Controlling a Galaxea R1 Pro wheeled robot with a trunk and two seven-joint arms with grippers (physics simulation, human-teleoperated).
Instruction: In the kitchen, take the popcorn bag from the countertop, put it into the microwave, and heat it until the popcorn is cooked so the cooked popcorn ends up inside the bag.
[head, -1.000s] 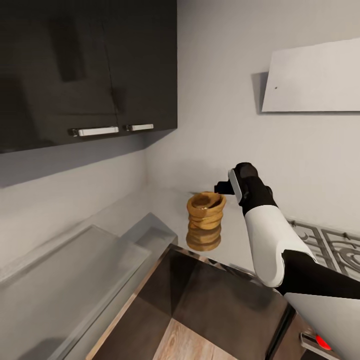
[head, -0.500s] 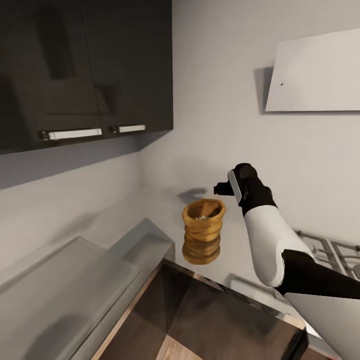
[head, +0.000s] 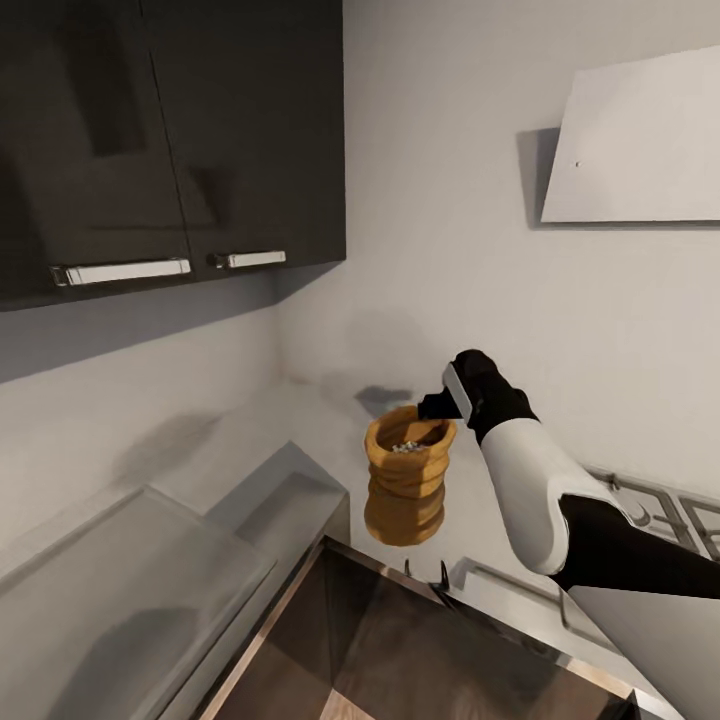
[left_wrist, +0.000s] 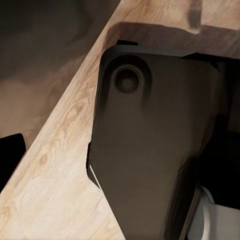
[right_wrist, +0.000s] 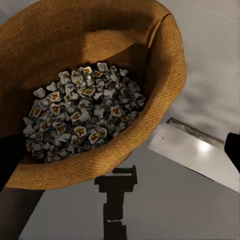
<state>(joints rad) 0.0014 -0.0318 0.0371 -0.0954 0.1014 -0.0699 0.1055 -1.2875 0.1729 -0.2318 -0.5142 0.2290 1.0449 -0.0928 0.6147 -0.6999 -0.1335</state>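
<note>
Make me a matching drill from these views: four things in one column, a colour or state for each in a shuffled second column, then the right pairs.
Things:
1. popcorn bag
2. popcorn
3. wall cabinets
4. right gripper

Colour or state:
A. dark, glossy, with pale bar handles
B. tan-brown, wrinkled, rim rolled
C. at the bag's rim
D. whitish bits heaped inside the bag

Pairs: 1-B, 2-D, 3-A, 4-C

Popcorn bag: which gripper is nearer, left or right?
Right. The right gripper is at the popcorn bag rim, which it does not yet hold. The left wrist view looks down at wood floor, no bag near.
</note>
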